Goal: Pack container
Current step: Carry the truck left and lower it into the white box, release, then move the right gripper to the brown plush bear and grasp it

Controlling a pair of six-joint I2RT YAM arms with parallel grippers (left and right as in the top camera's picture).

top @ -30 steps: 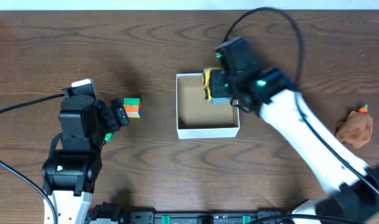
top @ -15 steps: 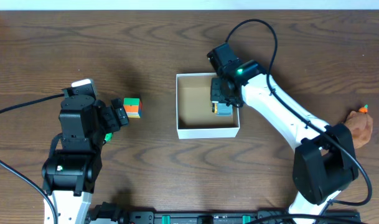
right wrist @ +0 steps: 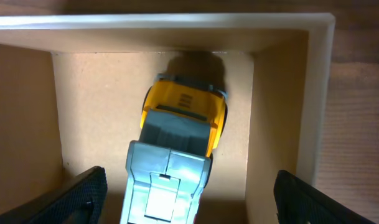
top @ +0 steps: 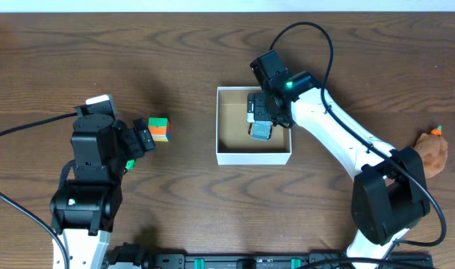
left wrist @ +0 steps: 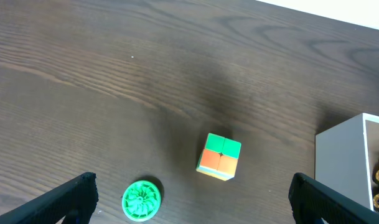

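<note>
The container (top: pixel 254 158) is a shallow white box with a tan inside, at the table's middle. Its walls also show in the right wrist view (right wrist: pixel 320 93), and one corner shows in the left wrist view (left wrist: pixel 345 162). A yellow and blue-grey toy truck (top: pixel 261 128) lies on the box floor near its middle. My right gripper (top: pixel 266 112) hangs over the truck, open, its fingers wide on either side and not touching it (right wrist: pixel 189 199). My left gripper (top: pixel 141 142) is open and empty (left wrist: pixel 192 199), to the left of the box.
A green and orange cube (top: pixel 159 128) sits on the table just ahead of the left gripper (left wrist: pixel 219 156). A green ribbed disc (left wrist: pixel 141 200) lies on the table below the left gripper. A brown lumpy toy (top: pixel 426 155) with an orange tip lies at the far right.
My right gripper came down into the box with the truck and let it go. The truck now lies tilted on the floor. The box slid slightly right. The left arm stayed still.
</note>
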